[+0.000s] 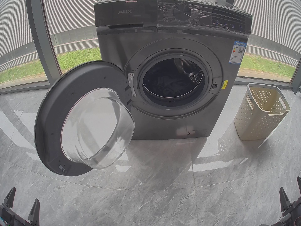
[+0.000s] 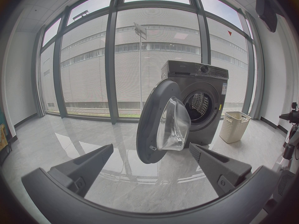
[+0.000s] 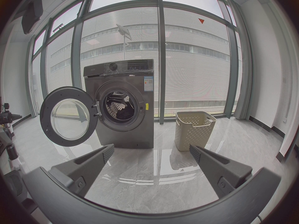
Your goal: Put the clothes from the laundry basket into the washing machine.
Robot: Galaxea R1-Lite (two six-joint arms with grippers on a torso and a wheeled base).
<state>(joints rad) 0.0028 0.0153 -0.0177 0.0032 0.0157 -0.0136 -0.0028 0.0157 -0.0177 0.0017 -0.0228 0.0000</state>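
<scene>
A grey front-loading washing machine [image 1: 175, 66] stands ahead, its round door [image 1: 84, 120] swung wide open to the left. Dark clothes [image 1: 166, 85] lie inside the drum. To the machine's right a cream perforated laundry basket [image 1: 261, 110] stands on the floor; its inside is partly visible from the head view. The machine [image 3: 121, 103] and basket [image 3: 193, 129] both stand far ahead in the right wrist view. My left gripper [image 1: 22, 201] is low at the near left, open and holding nothing. My right gripper [image 1: 291, 192] is low at the near right, also open and holding nothing.
Glossy grey marble floor [image 1: 163, 179] stretches between me and the machine. Floor-to-ceiling windows [image 1: 69, 32] stand behind it. The open door juts out into the floor space at the left. A wall [image 3: 268, 78] closes the room to the right of the basket.
</scene>
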